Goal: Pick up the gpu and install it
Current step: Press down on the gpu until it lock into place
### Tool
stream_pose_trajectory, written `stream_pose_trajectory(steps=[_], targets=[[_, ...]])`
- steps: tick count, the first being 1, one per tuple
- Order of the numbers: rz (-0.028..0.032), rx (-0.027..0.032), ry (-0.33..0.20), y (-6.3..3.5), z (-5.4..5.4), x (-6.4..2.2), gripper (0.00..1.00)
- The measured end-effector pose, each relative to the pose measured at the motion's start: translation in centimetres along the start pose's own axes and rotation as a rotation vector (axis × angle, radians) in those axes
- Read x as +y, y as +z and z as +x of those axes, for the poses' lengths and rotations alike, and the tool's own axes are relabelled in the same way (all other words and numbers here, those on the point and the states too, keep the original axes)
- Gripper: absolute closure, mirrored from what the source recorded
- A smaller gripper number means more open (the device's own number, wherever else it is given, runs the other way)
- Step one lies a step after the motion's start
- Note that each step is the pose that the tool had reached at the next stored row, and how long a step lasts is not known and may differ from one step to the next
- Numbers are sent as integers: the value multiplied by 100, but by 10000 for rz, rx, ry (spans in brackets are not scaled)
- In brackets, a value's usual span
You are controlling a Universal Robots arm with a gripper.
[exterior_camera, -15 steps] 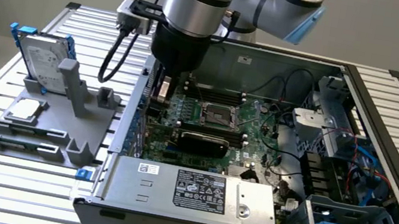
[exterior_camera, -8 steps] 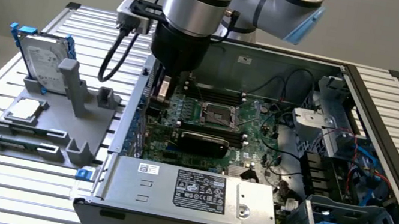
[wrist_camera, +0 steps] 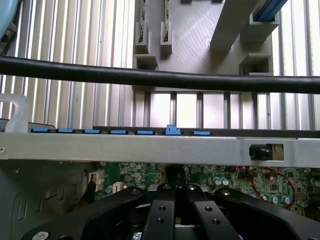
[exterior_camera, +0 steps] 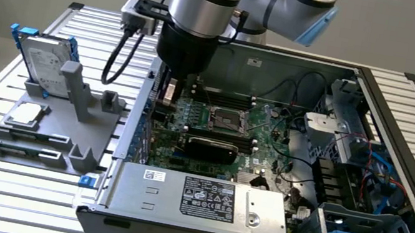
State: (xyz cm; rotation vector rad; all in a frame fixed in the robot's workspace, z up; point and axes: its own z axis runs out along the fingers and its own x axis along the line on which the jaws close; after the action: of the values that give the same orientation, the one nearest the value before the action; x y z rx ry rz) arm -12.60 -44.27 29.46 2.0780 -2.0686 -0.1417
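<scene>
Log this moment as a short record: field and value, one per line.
end effector: lowered inside the open computer case, over the motherboard
gpu: upright beneath the arm, near the case wall on the exterior view's left
hard drive: standing in the grey holder outside the case
small silver chip: lying on the holder
</scene>
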Motion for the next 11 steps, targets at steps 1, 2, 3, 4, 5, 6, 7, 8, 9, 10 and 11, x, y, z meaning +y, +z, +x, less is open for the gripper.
stream_pose_trajectory(steps=[1, 2, 3, 4, 5, 6, 7, 8, 9, 10, 11], targets=[[-1, 2, 9, 0, -2, 0, 89], [-3, 6, 19, -1, -4, 1, 89], [-4, 10, 30, -1, -6, 1, 89], [-5, 13, 38, -1, -8, 1, 89], [-5, 19, 42, -1, -10, 1, 89], [-5, 26, 47, 0, -12, 1, 89], [-6, 33, 51, -1, -13, 1, 89], [-7, 39, 55, -1, -13, 1, 89], [-9, 46, 60, -1, -13, 1, 89], [-11, 51, 66, -1, -14, 1, 89], [-15, 56, 74, -1, -14, 1, 89]])
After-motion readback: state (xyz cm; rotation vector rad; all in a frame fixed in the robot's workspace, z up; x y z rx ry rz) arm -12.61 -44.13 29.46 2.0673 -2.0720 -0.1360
